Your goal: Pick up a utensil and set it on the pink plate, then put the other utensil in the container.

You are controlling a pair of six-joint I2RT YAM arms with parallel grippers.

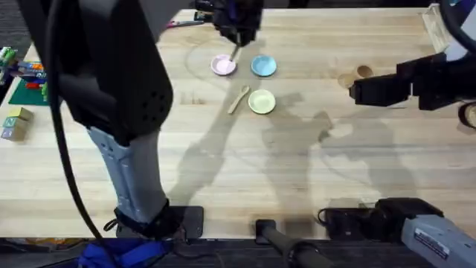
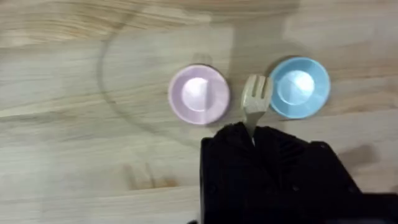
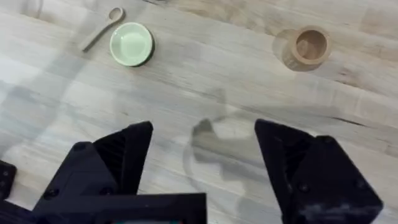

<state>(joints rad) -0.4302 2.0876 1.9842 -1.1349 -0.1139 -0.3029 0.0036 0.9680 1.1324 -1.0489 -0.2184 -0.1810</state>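
Left gripper (image 2: 252,134): fingers clamped on a wooden fork (image 2: 255,99), held above the gap between pink plate (image 2: 199,95) and blue plate (image 2: 299,87). Best shifted left over the pink plate before release. Spoon (image 1: 239,98): on surface beside yellow plate (image 1: 262,101). Container (image 3: 309,45): far right. Right gripper (image 3: 205,158): fingers spread, empty.

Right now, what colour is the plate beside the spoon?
Pale yellow-green plate, clearest in the right wrist view, next to the spoon.

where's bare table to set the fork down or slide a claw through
Widest free patch: the table from the yellow plate down toward the arm bases. Another lies between that plate and the container. Crowded: pink plate, blue plate and spoon cluster.
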